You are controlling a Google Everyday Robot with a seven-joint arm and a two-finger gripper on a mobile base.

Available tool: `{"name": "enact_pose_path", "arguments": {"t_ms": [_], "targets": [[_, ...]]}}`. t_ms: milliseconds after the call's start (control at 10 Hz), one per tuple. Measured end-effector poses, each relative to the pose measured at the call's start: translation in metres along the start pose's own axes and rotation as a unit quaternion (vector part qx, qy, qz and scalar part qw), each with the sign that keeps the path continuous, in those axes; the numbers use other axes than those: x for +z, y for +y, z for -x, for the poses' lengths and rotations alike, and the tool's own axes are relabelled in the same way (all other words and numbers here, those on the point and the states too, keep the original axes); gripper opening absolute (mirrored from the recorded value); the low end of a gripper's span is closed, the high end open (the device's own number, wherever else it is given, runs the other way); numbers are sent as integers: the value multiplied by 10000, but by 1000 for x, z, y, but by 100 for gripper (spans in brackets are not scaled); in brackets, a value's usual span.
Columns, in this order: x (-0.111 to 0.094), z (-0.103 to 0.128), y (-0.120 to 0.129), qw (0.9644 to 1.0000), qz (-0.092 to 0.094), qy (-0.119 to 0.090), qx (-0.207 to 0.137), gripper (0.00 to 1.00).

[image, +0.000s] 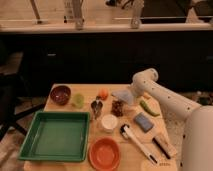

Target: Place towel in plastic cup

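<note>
1. Gripper (132,95) hangs over the table's (90,91) far side with its jaws spread wide.
2. Towel (122,95) lies bunched just beside it; contact unclear.
3. Cup (78,100) stands well left, beside the red bowl (60,94).

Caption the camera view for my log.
Tool at the towel; the green cup stands to its left, beside the red bowl.
</note>
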Motion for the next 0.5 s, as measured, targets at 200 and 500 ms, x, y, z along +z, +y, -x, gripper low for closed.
{"name": "enact_pose_path", "arguments": {"t_ms": [200, 500], "targets": [[6, 1, -10, 10000, -79, 6, -42, 80], [34, -3, -24, 9999, -65, -67, -103, 80]]}}
